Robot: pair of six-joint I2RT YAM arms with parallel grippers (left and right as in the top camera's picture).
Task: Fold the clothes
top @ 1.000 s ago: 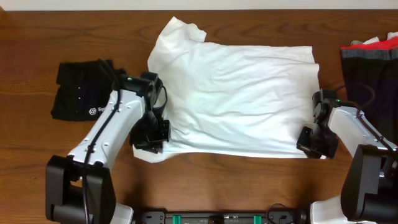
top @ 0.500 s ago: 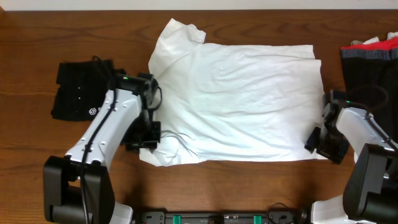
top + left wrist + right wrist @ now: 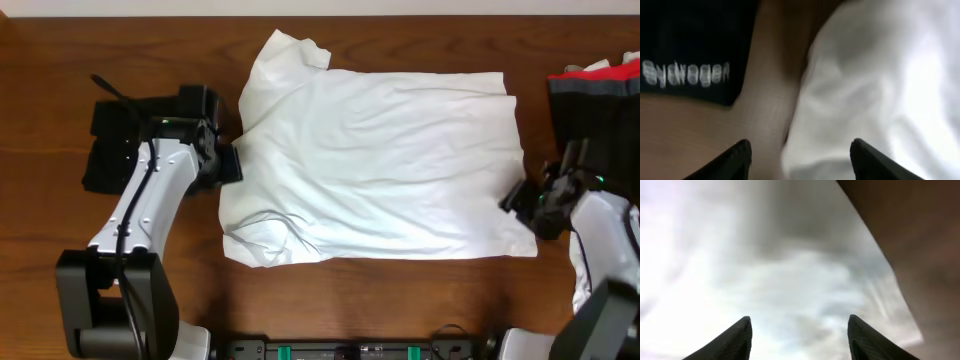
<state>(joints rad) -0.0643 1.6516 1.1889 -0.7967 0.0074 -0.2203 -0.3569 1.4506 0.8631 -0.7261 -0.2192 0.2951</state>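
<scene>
White T-shirt [image 3: 380, 160] lies spread flat on the tabletop [image 3: 400, 300], mid-table, long axis running left to right between the two arms. One sleeve sticks out at the far-left corner. The near-left corner is rumpled, and the rest is fairly smooth. Left fingers [image 3: 226, 162] sit at the shirt's left short edge, about halfway along it. The wrist view shows them apart and holding nothing, with the cloth edge running up between the tips, bare wood on one side and white fabric on the other. From these fingers the shirt lies wholly toward the right arm. Right fingers [image 3: 520, 196] sit at the opposite short edge, toward its near corner, also apart and empty. The wrist view shows white cloth under and ahead of them, with the tabletop just to the side. Each arm is therefore nearest its own end of the long axis, and neither reaches the middle. Judgement: shirt released and laid out, fold not yet begun. The next grasp probably takes an edge or corner at each end. Black folded shirt [image 3: 125, 150] lies just behind the left arm and a dark pile of clothes [image 3: 600, 90] sits far right, both apart from the white shirt.
</scene>
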